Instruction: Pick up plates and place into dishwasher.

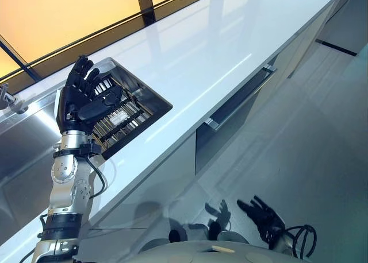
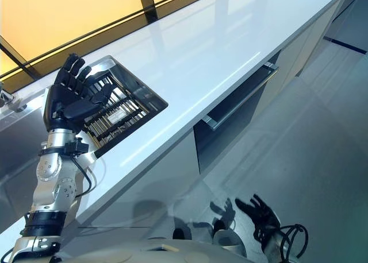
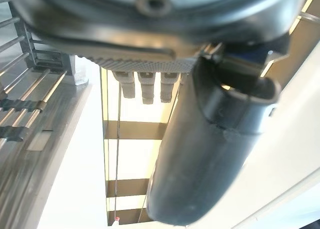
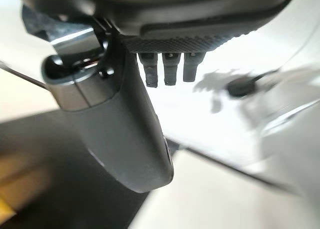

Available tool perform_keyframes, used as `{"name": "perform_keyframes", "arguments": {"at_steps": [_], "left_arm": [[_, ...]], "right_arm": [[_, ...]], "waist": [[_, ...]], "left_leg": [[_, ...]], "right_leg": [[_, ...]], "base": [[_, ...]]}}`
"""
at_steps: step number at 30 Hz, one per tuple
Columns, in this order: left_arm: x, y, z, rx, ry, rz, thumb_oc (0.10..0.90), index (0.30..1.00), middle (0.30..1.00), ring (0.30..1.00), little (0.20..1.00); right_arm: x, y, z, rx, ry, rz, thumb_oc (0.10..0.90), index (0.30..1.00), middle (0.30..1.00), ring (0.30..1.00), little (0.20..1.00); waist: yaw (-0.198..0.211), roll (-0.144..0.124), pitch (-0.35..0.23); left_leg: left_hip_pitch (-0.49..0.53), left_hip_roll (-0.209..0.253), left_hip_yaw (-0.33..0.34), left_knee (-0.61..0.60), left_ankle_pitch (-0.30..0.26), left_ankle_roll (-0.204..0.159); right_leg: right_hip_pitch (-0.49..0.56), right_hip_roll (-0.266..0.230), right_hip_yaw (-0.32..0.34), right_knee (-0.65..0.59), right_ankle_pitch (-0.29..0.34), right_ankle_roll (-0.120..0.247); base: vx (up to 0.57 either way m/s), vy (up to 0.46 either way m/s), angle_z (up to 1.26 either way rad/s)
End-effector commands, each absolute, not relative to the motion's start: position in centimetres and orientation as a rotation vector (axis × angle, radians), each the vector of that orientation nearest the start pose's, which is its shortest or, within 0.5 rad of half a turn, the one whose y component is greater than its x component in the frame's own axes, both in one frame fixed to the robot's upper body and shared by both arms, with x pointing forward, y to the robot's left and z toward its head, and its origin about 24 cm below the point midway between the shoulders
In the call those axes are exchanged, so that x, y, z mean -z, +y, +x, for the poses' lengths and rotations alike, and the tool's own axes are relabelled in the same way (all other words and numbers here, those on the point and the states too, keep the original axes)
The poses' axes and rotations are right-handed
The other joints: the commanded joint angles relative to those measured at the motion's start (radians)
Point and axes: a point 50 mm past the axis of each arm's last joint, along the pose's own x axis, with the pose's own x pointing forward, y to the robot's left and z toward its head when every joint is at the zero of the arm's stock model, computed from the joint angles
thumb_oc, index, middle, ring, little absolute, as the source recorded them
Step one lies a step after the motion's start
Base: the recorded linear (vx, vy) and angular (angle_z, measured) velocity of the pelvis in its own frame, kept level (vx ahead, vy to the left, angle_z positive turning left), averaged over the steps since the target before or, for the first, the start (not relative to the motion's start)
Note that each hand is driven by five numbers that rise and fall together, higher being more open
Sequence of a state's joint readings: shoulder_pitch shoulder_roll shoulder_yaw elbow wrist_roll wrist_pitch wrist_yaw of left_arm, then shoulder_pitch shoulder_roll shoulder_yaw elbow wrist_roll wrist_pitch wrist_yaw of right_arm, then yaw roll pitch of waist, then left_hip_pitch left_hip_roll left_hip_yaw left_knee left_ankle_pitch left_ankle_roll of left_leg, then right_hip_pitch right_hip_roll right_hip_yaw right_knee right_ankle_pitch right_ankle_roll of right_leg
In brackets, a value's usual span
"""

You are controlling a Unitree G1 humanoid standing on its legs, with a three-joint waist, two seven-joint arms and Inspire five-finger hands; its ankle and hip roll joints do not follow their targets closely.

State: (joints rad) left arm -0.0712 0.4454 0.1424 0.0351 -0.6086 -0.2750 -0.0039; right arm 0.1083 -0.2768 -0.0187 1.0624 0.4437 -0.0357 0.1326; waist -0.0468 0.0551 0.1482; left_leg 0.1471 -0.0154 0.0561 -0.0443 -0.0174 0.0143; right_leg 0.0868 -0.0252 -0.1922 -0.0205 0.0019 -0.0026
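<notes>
My left hand (image 1: 86, 102) is raised above the counter with its fingers straight and spread, holding nothing. It hovers over a dark wire dish rack (image 1: 129, 111) set into the white countertop (image 1: 218, 50). In the left wrist view its thumb (image 3: 210, 149) and fingertips (image 3: 145, 86) stand out straight, with the rack's bars (image 3: 20, 109) beside them. My right hand (image 1: 264, 217) hangs low near the floor, fingers spread and empty; its thumb (image 4: 125, 134) shows relaxed in the right wrist view. I see no plate.
A dark cabinet front with a long bar handle (image 1: 241, 99) sits under the counter edge. A steel sink (image 1: 23, 142) lies left of the rack, with a tap (image 1: 10, 99) at its far edge. Grey floor (image 1: 310, 136) spreads to the right.
</notes>
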Motion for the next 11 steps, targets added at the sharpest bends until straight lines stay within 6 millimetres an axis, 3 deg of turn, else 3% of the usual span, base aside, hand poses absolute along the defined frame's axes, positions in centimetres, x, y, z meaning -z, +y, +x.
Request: {"name": "perform_keyframes", "arguments": {"at_steps": [1, 5, 11], "left_arm": [[-17.7, 26.2, 27.4, -0.057, -0.620, -0.121, 0.800, 0.900, 0.900, 0.900, 0.900], [-17.9, 26.2, 27.5, -0.050, -0.622, -0.127, 0.800, 0.900, 0.900, 0.900, 0.900], [-17.5, 26.0, 27.6, -0.070, -0.603, -0.138, 0.800, 0.900, 0.900, 0.900, 0.900]], "right_arm": [[14.3, -26.4, 10.2, 0.172, 1.028, 0.087, 0.800, 0.900, 0.900, 0.900, 0.900], [14.7, -25.7, 9.4, 0.111, 1.070, 0.089, 0.800, 0.900, 0.900, 0.900, 0.900], [15.0, -25.1, 9.1, 0.064, 1.084, 0.072, 0.800, 0.900, 0.900, 0.900, 0.900]], "waist": [[0.009, -0.015, -0.042], [0.005, -0.018, -0.039], [0.010, -0.020, -0.048]], "left_leg": [[-0.027, -0.059, -0.008, 0.047, -0.093, 0.032], [-0.024, -0.059, -0.012, 0.044, -0.091, 0.036], [-0.015, -0.060, -0.002, 0.020, -0.083, 0.023]], "right_leg": [[-0.015, 0.041, 0.063, 0.144, -0.159, 0.045], [-0.021, 0.043, 0.072, 0.156, -0.158, 0.048], [0.005, 0.057, 0.061, 0.067, -0.123, 0.047]], "base": [[-0.02, -0.028, 0.15], [-0.03, -0.030, 0.04], [-0.02, -0.006, 0.01]]}}
